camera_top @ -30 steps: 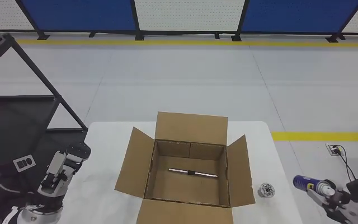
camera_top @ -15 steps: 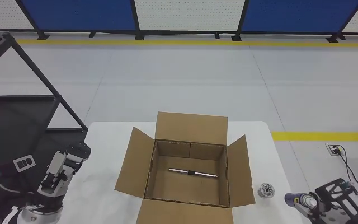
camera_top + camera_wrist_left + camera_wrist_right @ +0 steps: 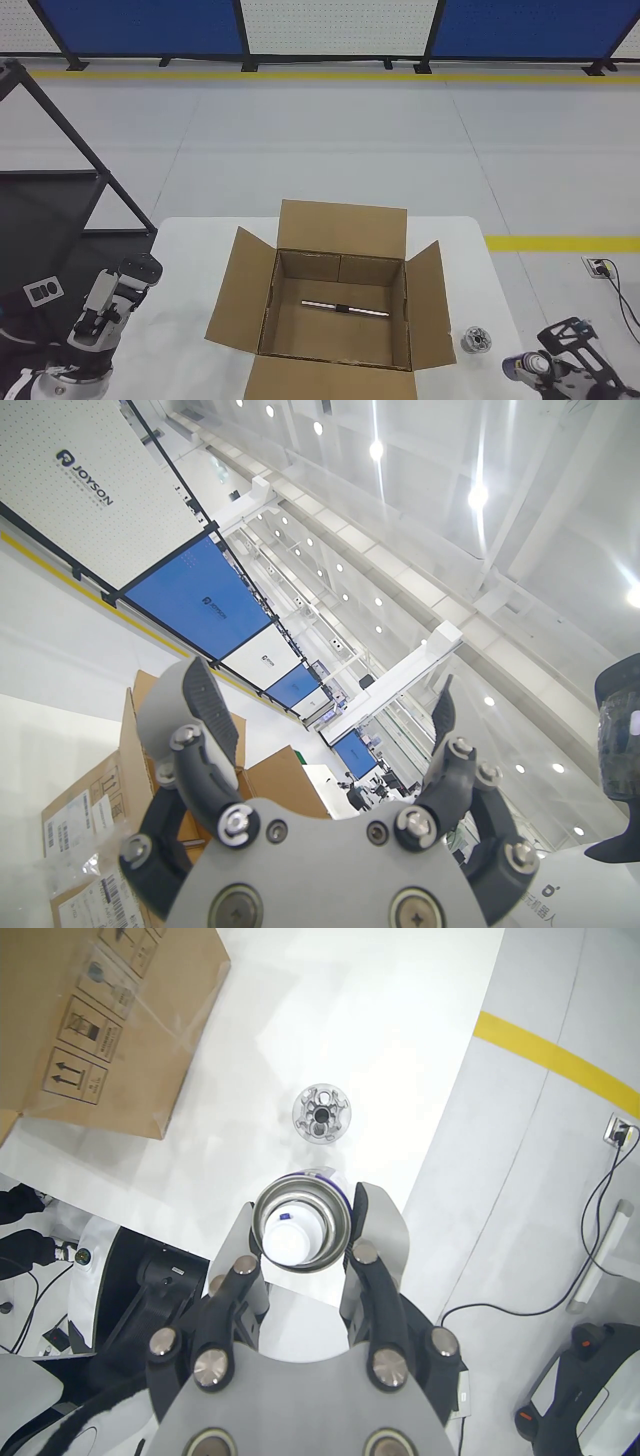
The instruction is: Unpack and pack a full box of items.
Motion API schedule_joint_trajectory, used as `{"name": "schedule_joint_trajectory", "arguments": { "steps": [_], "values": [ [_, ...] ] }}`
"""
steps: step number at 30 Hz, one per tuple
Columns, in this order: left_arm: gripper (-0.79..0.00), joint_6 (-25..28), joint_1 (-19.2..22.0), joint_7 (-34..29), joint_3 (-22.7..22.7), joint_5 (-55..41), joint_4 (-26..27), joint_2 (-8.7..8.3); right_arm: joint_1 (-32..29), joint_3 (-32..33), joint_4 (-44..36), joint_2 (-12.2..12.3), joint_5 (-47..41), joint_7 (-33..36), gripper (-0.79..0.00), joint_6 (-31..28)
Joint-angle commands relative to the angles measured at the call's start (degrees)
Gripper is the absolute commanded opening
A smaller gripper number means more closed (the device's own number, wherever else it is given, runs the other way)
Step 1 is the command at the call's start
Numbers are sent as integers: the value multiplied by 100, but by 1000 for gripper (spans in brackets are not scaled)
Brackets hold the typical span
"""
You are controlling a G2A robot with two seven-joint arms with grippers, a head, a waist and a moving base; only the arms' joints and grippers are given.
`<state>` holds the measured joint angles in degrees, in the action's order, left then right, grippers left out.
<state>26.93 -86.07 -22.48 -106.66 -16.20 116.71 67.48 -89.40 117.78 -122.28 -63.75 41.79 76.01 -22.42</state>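
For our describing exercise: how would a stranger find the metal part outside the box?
An open cardboard box sits on the white table. Beside its right flap lies a small round metal part with a centre hole. Unlike the spray can in the right gripper, it is squat, silvery and unheld.

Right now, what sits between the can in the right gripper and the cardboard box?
One small round metal part on bare table, touching neither the can nor the box; the top view shows it.

Open cardboard box (image 3: pixel 340 232) mid-table, thin rod (image 3: pixel 345 307) flat inside. Round metal fitting (image 3: pixel 476 340) near right edge. Spray can (image 3: pixel 528 367), nozzle up, in right gripper (image 3: pixel 302 1218), front-right corner.
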Motion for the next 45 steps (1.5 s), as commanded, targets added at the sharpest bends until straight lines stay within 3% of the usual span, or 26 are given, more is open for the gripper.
{"name": "schedule_joint_trajectory", "arguments": {
  "steps": [1, 8, 18, 36, 37, 39, 45],
  "values": [
    [0, 0, 0, 0, 0, 0, 0, 0, 184, -120, 281, 32, 38, -11, -785, -16],
    [0, 0, 0, 0, 0, 0, 0, 0, 567, -460, 1126, 126, 78, -156, -785, -40],
    [0, 0, 0, 0, 0, 0, 0, 0, 743, -468, 1854, 251, -46, -450, -785, -227],
    [0, 0, 0, 0, 0, 0, 0, 0, 552, -780, 2181, 402, 339, -1268, -785, -610],
    [0, 0, 0, 0, 0, 0, 0, 0, 542, -794, 2184, 409, 349, -1289, -776, -613],
    [0, 0, 0, 0, 0, 0, 0, 0, 525, -829, 2195, 424, 374, -1320, -628, -615],
    [0, 0, 0, 0, 0, 0, 0, 0, 516, -903, 2248, 471, 376, -1377, -425, -595]
  ]
}}
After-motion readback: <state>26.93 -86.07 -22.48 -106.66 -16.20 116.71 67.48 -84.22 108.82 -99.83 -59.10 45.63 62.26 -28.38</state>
